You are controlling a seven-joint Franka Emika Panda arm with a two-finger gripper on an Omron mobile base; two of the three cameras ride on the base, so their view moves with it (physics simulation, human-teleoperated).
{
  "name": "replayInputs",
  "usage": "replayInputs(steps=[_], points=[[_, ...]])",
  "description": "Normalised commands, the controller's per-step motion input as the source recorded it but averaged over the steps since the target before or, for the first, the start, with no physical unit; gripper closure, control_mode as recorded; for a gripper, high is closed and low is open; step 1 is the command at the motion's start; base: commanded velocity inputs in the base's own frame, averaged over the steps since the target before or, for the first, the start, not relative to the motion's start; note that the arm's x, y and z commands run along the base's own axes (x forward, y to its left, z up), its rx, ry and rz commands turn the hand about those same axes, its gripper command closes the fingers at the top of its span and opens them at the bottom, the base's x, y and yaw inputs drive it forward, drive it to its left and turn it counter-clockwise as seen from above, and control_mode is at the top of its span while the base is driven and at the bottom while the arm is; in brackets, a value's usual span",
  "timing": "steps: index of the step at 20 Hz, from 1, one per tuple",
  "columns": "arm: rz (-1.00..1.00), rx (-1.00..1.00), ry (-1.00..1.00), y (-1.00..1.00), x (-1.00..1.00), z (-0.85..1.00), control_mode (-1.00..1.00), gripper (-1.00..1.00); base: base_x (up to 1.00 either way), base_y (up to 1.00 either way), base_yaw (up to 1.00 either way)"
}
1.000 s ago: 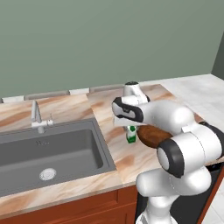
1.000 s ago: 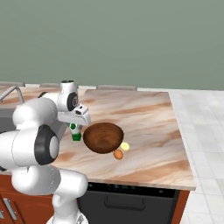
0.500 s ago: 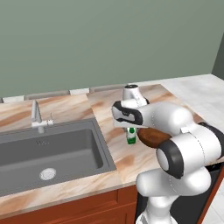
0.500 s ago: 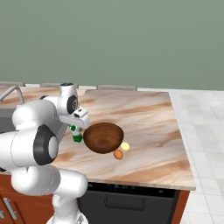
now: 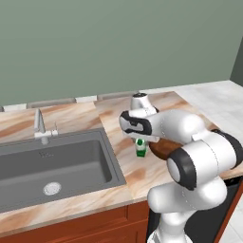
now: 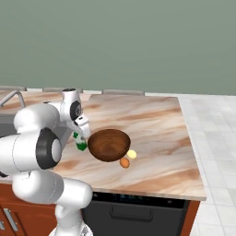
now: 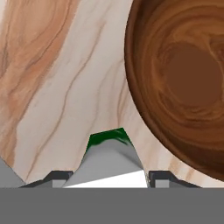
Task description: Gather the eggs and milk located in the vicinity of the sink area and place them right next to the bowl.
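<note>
We can read no text, label, brand, number or sign anywhere here. The milk, just beside the bowl, shows us plain white and green faces with no lettering that we can make out, though the carton is small and partly cut off in the hand view, so fine print may escape us. The bowl itself carries wood grain alone, and the counter around the bowl bears marbling, no markings.

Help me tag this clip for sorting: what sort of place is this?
A kitchen, by the look of it: a dark sink with a slim tap set in a marble-patterned counter, with wooden cabinets below.
</note>
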Motion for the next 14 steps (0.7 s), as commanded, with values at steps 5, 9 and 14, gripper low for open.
replayInputs(steps=[5, 9, 14], points=[[-0.47, 0.01, -0.08, 0.00, 0.00, -0.25, -1.00, 1.00, 0.00, 0.00, 0.00], [-0.49, 0.04, -0.08, 0.00, 0.03, -0.01, -1.00, 1.00, 0.00, 0.00, 0.00], [-0.45, 0.06, -0.04, 0.00, 0.14, 0.00, -1.00, 1.00, 0.00, 0.00, 0.00]])
